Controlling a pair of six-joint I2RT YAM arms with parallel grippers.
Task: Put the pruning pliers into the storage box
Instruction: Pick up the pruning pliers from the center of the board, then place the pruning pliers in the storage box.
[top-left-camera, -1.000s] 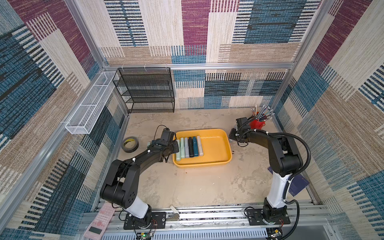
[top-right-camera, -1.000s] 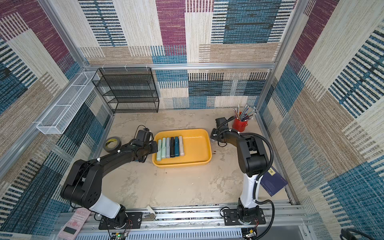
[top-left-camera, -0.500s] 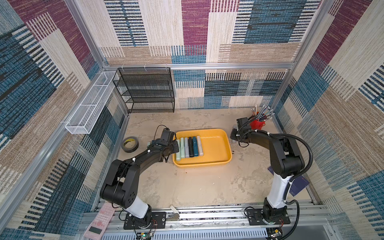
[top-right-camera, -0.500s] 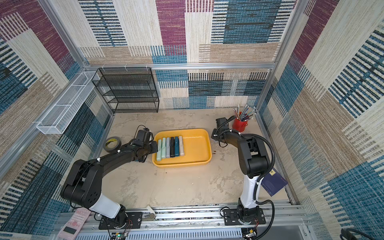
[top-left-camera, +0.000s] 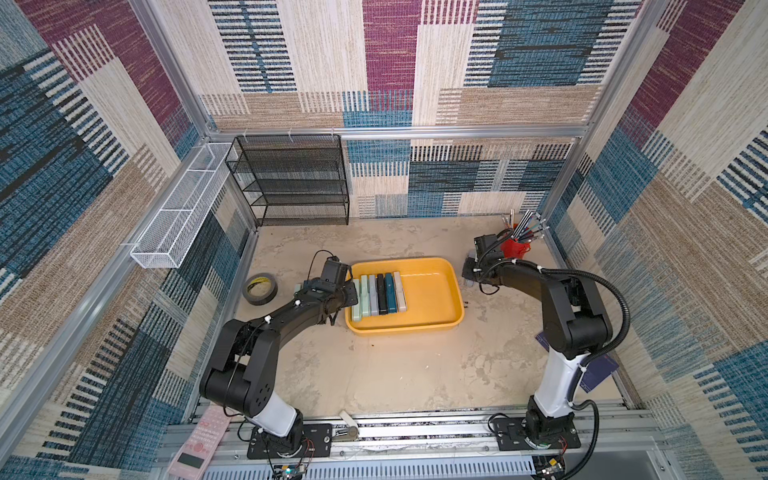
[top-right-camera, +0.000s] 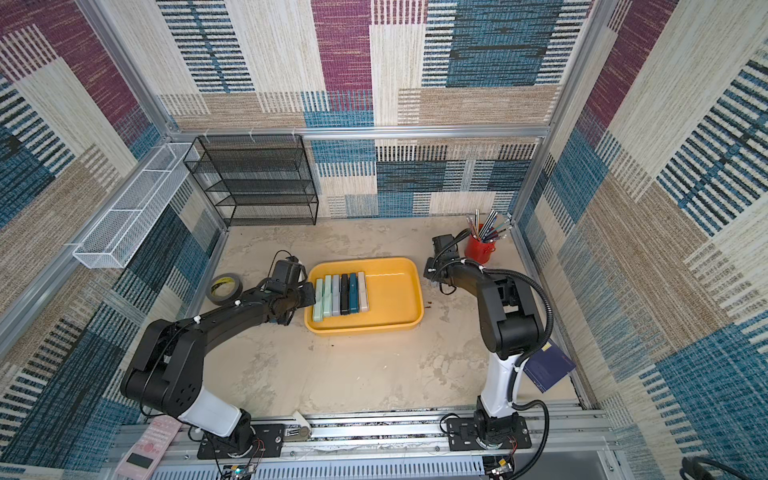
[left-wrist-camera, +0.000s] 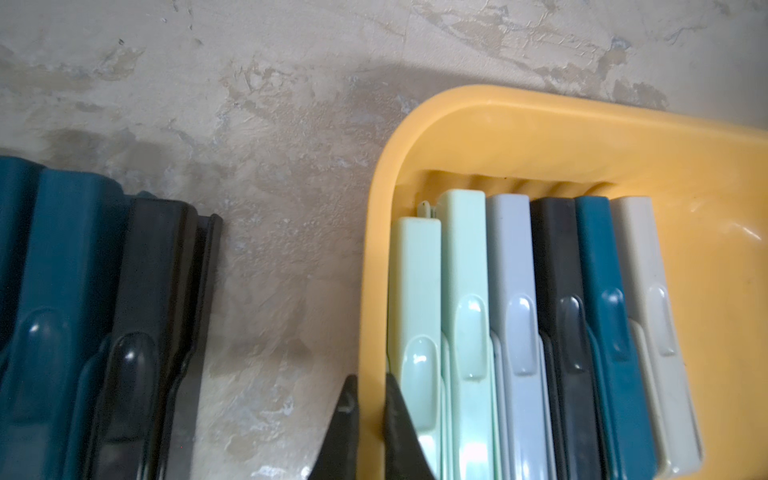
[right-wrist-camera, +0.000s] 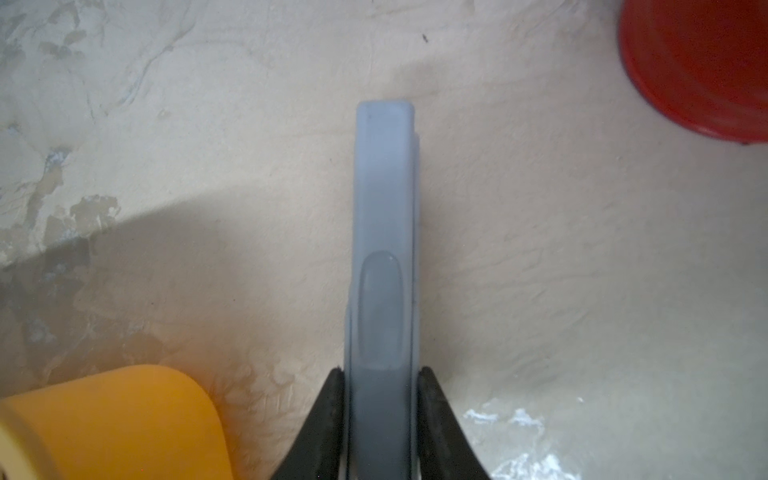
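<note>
The right gripper (right-wrist-camera: 380, 374) has its fingers pressed against both sides of the grey pruning pliers (right-wrist-camera: 384, 208), which lie on the surface (top-left-camera: 374, 374) right of centre in a top view, between the storage box (top-left-camera: 399, 330) and the red cup (top-left-camera: 515, 249). The grip looks to be toward one end, so the tool could pivot or slip on lifting and a drooping tip might catch the box's rim. The left gripper (left-wrist-camera: 370, 382) is closed on the box's wall, beside six pliers (left-wrist-camera: 515, 332) inside. The box's right half lies free.

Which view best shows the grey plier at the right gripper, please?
Right wrist: the grey plier, centred, pinched by the right gripper. Both top views barely show it beneath the arm; left wrist misses it.
</note>
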